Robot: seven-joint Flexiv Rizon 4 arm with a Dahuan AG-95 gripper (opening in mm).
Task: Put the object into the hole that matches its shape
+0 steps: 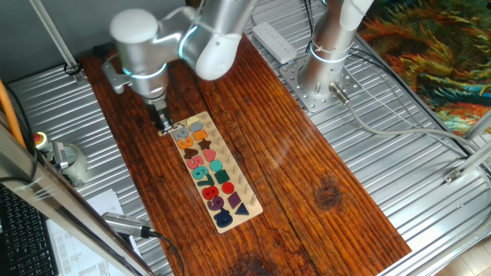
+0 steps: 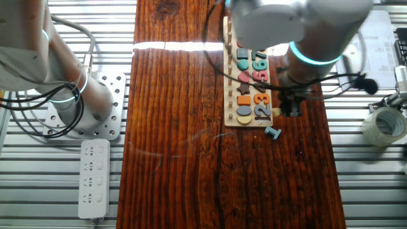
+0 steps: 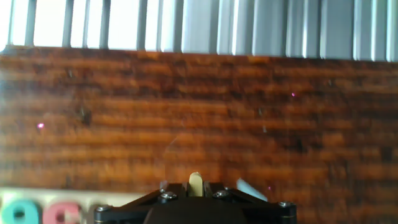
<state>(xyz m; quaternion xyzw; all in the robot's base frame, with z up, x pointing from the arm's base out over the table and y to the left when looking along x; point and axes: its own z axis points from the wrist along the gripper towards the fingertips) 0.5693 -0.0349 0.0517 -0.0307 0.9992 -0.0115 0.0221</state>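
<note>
My gripper (image 1: 164,123) hangs over the far-left end of the long pale wooden board (image 1: 249,201), by its outer edge; it also shows in the other fixed view (image 2: 291,107). In the hand view the gripper (image 3: 195,188) is shut on the small cream piece (image 3: 195,181), which stands upright between the jaws with only its top showing. The board (image 2: 227,95) carries coloured numerals and shapes. I cannot make out the matching hole.
A loose light-blue piece (image 2: 273,133) lies on the dark wooden tabletop just off the board's end, and shows in the hand view (image 3: 247,186). A tape roll (image 2: 384,124) and a power strip (image 2: 93,177) lie on the metal surround. The arm's base (image 1: 326,65) stands behind.
</note>
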